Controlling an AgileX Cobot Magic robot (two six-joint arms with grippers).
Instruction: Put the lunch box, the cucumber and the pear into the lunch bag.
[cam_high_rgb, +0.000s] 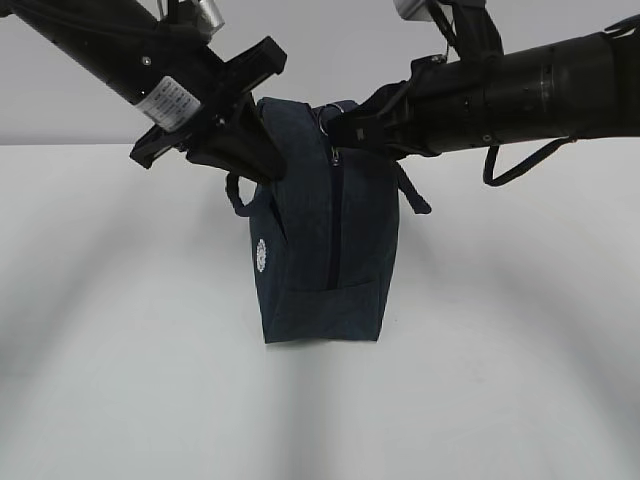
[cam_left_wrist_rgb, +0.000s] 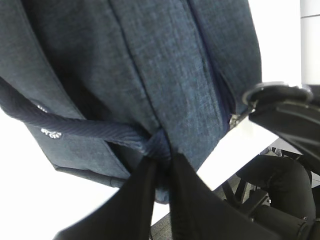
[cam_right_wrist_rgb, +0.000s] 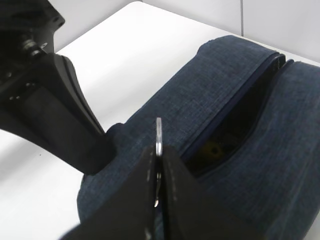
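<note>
Presently, exterior view, bag: dark navy fabric lunch bag (cam_high_rgb: 325, 250) with a small white round logo (cam_high_rgb: 263, 254), standing upright on the white table (cam_high_rgb: 110, 330), near the middle.
Exterior view, zipper: dark track (cam_high_rgb: 333, 215) running down the end panel that faces the camera; shut along that stretch.
Exterior view, left gripper (cam_high_rgb: 262, 160): black, reaching down from upper left to the bag's upper left corner, beside a padded loop handle (cam_high_rgb: 236, 195).
Exterior view, right gripper (cam_high_rgb: 335, 130): black, reaching in from the right at the bag's top edge, at a metal ring pull (cam_high_rgb: 322, 118).
Exterior view, lunch box, cucumber, pear: not visible.
Left wrist view, left gripper (cam_left_wrist_rgb: 162, 167): jaws narrow, pinched on the bag's fabric at the base of the navy handle strap (cam_left_wrist_rgb: 75, 127).
Left wrist view, bag (cam_left_wrist_rgb: 150, 65): fills the frame; the ring pull (cam_left_wrist_rgb: 277, 89) shows at right, held in the other arm's black fingers (cam_left_wrist_rgb: 290, 117).
Right wrist view, right gripper (cam_right_wrist_rgb: 158, 167): jaws tight together, clamped on the silver ring pull (cam_right_wrist_rgb: 158, 135), which stands edge-on between them.
Right wrist view, bag top (cam_right_wrist_rgb: 240, 165): zipper parted into a dark slot (cam_right_wrist_rgb: 235, 125); a small yellow item (cam_right_wrist_rgb: 215, 150) shows inside, too little to identify.
Right wrist view, left gripper (cam_right_wrist_rgb: 97, 157): black, touching the bag's near corner.
</note>
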